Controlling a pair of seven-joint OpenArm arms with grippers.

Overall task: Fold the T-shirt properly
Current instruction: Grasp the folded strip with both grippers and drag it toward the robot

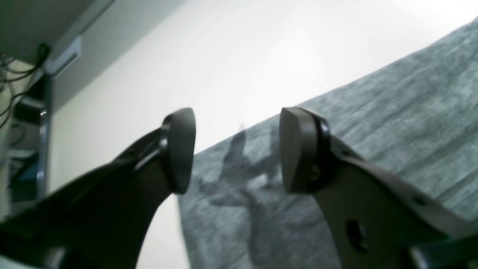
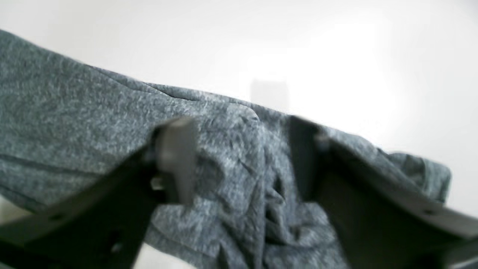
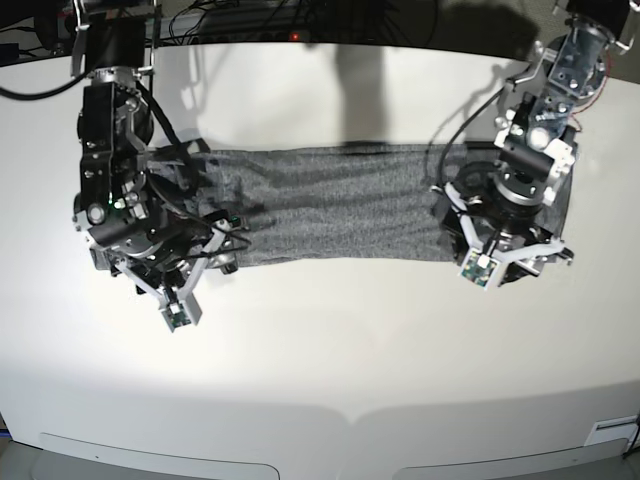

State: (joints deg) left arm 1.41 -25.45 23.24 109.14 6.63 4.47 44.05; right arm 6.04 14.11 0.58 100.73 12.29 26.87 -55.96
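Two arms: one at each end of the cloth, both low over the white worktop.
T-shirt: heather-grey knit, folded into a long band across the middle of the worktop, running from arm to arm; long edges fairly straight in the base view.
Left end of band (base view): bunched and creased under the right arm; wrinkled folds visible in the right wrist view.
Right end of band (base view): flat, hidden in part by the left arm.
Left gripper: about half open, clear gap between the two dark pads, nothing between them; hanging over the corner of the shirt, with its shadow cast on the cloth.
Left gripper in base view: at the far right end of the band, near its lower edge.
Right gripper: parted, with crumpled cloth showing in the gap (blurred view); contact between pads and cloth not clear, no pinch on the fabric seen.
Right gripper in base view: in plain view below the wrist, at the bunched end.
Background: cables and dark gear beyond the far edge of the worktop.
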